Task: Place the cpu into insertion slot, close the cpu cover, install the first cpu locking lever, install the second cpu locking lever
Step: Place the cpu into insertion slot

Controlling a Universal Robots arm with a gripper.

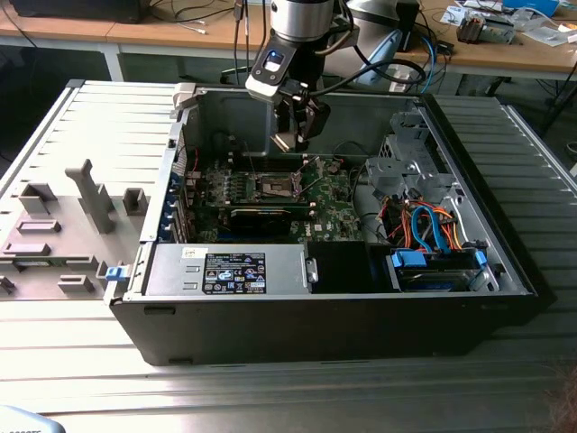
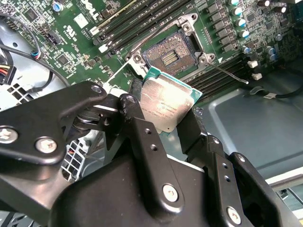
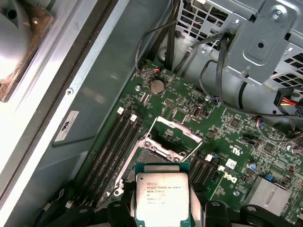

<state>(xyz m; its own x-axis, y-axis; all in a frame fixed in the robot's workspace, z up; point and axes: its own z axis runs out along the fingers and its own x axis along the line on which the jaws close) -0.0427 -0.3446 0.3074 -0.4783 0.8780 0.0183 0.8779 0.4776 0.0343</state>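
The cpu, a flat square chip with a pale silver top and green rim, is clamped between my gripper's black fingers. In the exterior view the gripper hangs inside the open computer case, a little above the motherboard. The insertion slot lies bare below the chip, its pin field showing. In the first wrist view the cpu hovers just short of the slot. The cpu cover stands swung up at the slot's right side in the exterior view. Two thin locking levers stick up, unlatched.
A black card lies across the board near the slot. Memory slots run beside the socket. A drive cage with orange and blue cables fills the case's right side, and the power supply sits at the front. Grey fixtures stand outside, at the exterior view's left.
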